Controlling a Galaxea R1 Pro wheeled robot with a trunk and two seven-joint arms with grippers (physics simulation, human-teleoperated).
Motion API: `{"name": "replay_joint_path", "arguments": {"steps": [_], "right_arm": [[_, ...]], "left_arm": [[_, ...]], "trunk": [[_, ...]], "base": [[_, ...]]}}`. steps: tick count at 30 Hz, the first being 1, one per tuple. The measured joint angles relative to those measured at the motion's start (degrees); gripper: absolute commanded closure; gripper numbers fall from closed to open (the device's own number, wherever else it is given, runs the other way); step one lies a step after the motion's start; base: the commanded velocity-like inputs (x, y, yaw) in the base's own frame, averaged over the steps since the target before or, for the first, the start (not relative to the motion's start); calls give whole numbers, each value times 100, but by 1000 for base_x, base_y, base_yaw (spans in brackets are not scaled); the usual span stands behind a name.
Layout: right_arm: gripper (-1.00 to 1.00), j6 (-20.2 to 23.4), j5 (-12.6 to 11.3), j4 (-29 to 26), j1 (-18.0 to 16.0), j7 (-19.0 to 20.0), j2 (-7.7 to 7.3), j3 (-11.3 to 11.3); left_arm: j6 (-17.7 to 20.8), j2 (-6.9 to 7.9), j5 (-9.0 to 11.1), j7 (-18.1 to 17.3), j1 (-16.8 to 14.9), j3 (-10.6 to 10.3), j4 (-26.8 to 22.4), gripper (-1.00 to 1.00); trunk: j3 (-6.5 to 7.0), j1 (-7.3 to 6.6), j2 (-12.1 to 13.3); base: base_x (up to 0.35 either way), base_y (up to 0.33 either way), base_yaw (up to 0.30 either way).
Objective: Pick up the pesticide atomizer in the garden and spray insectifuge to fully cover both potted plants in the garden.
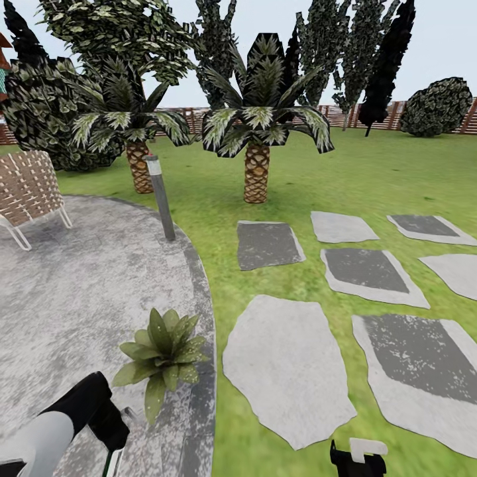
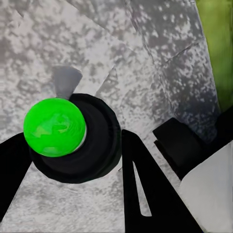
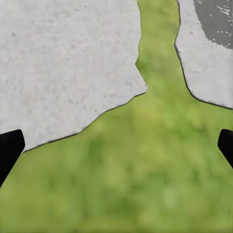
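One potted plant [image 1: 162, 354], a low rosette of broad green leaves, stands on the grey mottled paving [image 1: 86, 298] near its curved edge. My left gripper [image 1: 109, 430] hangs just short of it on the near left, shut on the pesticide atomizer [image 1: 112, 462], a slim green and white piece poking out below the fingers. In the left wrist view the atomizer [image 2: 54, 127] appears end-on as a bright green round cap on a dark body, between my left gripper's [image 2: 73, 145] black fingers [image 2: 141, 189]. My right gripper [image 1: 358, 457] is open over the grass [image 3: 145, 170].
Several grey stepping stones [image 1: 285, 371] lie in the lawn to the right. A short bollard lamp [image 1: 161, 199] stands at the paving's edge, a woven chair [image 1: 26, 189] at far left. Two scaly-trunked palms [image 1: 257, 165] and a wooden fence [image 1: 344, 116] are behind.
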Motion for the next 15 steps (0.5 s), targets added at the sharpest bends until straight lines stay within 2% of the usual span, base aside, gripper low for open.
{"name": "replay_joint_path", "arguments": {"steps": [1, 3, 6, 11, 15], "right_arm": [[-100, 0, 0, 0, 0, 0, 0, 0], [-100, 0, 0, 0, 0, 0, 0, 0], [-100, 0, 0, 0, 0, 0, 3, 1], [-100, 0, 0, 0, 0, 0, 1, 1], [-100, 0, 0, 0, 0, 0, 0, 0]], "left_arm": [[-30, -84, 6, 70, 18, 3, -16, 100], [-53, -150, -4, 122, 31, 17, -38, 100], [-50, -118, 23, 114, 36, 20, -58, 100], [-12, 19, 71, 4, -8, 9, -92, 100], [3, 45, 73, -98, -28, -1, -102, 100]], "trunk": [[0, 0, 0], [0, 0, 0], [0, 0, 0], [0, 0, 0], [0, 0, 0]], "base": [[0, 0, 0], [0, 0, 0], [0, 0, 0], [0, 0, 0], [0, 0, 0]]}}
